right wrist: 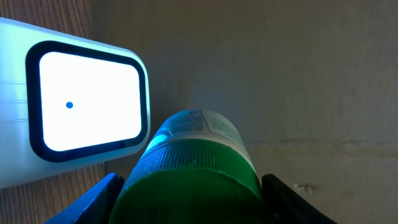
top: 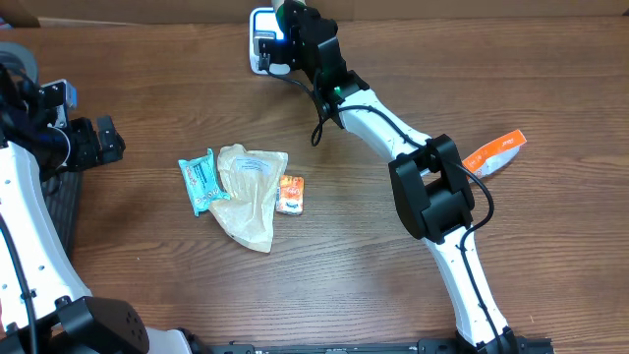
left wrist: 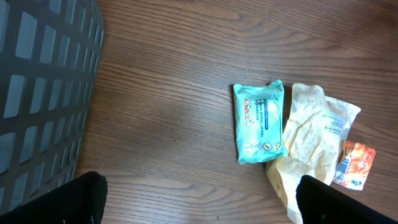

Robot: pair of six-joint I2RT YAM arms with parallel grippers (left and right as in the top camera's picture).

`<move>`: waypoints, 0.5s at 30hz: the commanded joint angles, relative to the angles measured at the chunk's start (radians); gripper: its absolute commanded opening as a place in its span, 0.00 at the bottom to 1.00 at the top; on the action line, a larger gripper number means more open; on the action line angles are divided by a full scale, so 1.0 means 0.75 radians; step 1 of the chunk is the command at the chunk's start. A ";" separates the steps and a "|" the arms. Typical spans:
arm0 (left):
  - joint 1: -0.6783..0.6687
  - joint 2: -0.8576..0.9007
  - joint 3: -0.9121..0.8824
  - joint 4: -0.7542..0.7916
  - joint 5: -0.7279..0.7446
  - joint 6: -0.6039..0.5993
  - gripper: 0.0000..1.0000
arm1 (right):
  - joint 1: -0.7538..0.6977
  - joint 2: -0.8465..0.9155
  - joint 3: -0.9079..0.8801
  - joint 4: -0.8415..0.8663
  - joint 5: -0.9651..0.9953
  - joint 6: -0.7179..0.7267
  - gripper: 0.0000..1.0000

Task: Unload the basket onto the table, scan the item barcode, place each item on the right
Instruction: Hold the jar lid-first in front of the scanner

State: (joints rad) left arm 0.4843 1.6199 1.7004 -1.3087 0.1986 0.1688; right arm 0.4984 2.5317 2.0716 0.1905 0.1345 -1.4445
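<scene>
A: Two grippers to call. First the right gripper (right wrist: 196,202): clamped around a round bottle (right wrist: 199,134), ribbed green cap toward the lens, pale printed label behind it.

B: Held just beside the scanner (right wrist: 37,165), upper left of the wrist view. Smooth white plastic, rounded-rectangle window glowing white inside a black rim, one blue dot on it. Up at top centre on the overhead.

A: Now the left gripper (left wrist: 199,193): spread wide, nothing between the dark fingers (left wrist: 81,202), hanging over the wood-grain table (left wrist: 174,93).

B: Dark mesh basket (left wrist: 43,81) filling the upper left there.

A: Counting the flat stuff at mid-table: three. One glossy teal wipes pack (top: 200,182), rectangular; one crinkled cream bag (top: 251,192); one small orange sachet (top: 291,194), all side by side.

B: Plus one orange-and-white pouch (top: 494,152), alone toward the right of the overhead, partly behind the arm.
</scene>
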 commanded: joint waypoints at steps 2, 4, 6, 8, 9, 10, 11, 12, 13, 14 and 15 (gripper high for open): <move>-0.009 -0.007 -0.001 0.002 0.011 0.036 0.99 | 0.007 -0.026 0.013 0.024 -0.007 0.025 0.50; -0.009 -0.007 -0.001 0.003 0.011 0.036 1.00 | 0.008 -0.048 0.013 0.024 -0.008 0.126 0.50; -0.009 -0.007 -0.001 0.002 0.011 0.035 1.00 | 0.008 -0.084 0.013 0.024 -0.007 0.281 0.50; -0.009 -0.007 -0.001 0.002 0.011 0.036 0.99 | 0.008 -0.131 0.013 0.022 -0.005 0.460 0.52; -0.009 -0.007 -0.001 0.002 0.011 0.035 1.00 | 0.008 -0.151 0.013 0.016 -0.005 0.539 0.53; -0.009 -0.007 -0.001 0.002 0.011 0.036 0.99 | 0.008 -0.191 0.013 -0.006 0.000 0.659 0.54; -0.009 -0.007 -0.001 0.002 0.011 0.035 0.99 | 0.008 -0.220 0.013 -0.029 0.005 0.724 0.54; -0.009 -0.007 -0.001 0.002 0.011 0.035 1.00 | 0.008 -0.255 0.013 -0.066 0.005 0.801 0.54; -0.009 -0.007 -0.001 0.002 0.011 0.035 1.00 | 0.008 -0.296 0.013 -0.109 0.005 0.886 0.54; -0.009 -0.007 -0.001 0.002 0.011 0.036 0.99 | 0.008 -0.337 0.013 -0.161 0.005 0.982 0.54; -0.009 -0.007 -0.001 0.002 0.011 0.035 0.99 | 0.008 -0.379 0.013 -0.223 0.004 1.085 0.54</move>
State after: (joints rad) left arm 0.4843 1.6199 1.7004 -1.3083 0.1986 0.1692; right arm 0.4992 2.4432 2.0674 0.0425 0.1356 -0.9302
